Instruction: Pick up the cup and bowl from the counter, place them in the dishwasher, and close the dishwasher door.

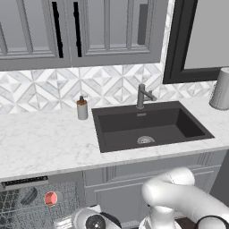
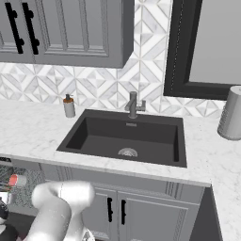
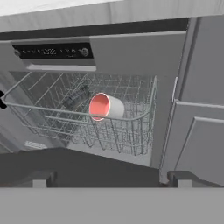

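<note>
The cup (image 3: 106, 106) lay on its side near the front rail of the dishwasher (image 3: 87, 118) rack, the bowl (image 3: 77, 97) to its left. The gripper (image 3: 112, 178) stood open and empty over the lowered dishwasher door (image 3: 78, 168). Closing probably required lifting the door's outer edge evenly.

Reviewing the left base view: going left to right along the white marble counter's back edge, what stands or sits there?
Slim grey soap bottle with brown pump → black rectangular sink with its grey metal faucet behind it → tall grey canister at the right edge, all on the white marble counter.
</note>
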Robot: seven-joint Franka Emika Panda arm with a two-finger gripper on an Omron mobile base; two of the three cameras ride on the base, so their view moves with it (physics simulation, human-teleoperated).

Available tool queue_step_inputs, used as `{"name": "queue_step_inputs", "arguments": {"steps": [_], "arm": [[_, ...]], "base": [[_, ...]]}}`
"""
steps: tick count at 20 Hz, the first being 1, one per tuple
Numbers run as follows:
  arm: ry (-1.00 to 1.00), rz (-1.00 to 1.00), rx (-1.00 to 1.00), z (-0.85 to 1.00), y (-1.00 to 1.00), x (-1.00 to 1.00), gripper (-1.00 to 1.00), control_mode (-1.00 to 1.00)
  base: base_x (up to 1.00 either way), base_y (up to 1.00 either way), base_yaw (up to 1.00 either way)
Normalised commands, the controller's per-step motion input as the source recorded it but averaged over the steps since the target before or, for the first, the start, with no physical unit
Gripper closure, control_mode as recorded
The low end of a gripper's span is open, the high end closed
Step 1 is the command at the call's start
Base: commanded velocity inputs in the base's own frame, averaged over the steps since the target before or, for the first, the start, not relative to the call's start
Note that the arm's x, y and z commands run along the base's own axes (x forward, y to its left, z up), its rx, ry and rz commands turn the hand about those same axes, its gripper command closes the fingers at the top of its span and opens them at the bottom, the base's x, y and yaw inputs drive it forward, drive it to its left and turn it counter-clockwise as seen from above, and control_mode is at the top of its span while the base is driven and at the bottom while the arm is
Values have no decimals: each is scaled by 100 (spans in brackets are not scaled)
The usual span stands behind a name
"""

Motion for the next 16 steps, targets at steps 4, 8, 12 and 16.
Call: {"name": "queue_step_inputs", "arguments": {"steps": [4,8,12,16], "arm": [[-5,0,0,54,0,-38,-100,-100],[0,0,0,86,6,-36,-100,-100],[-2,3,0,0,0,-74,-100,-100],[-15,9,0,-6,3,-100,-100,-100]], "base": [[0,0,0],[0,0,0],[0,0,0],[0,0,0]]}}
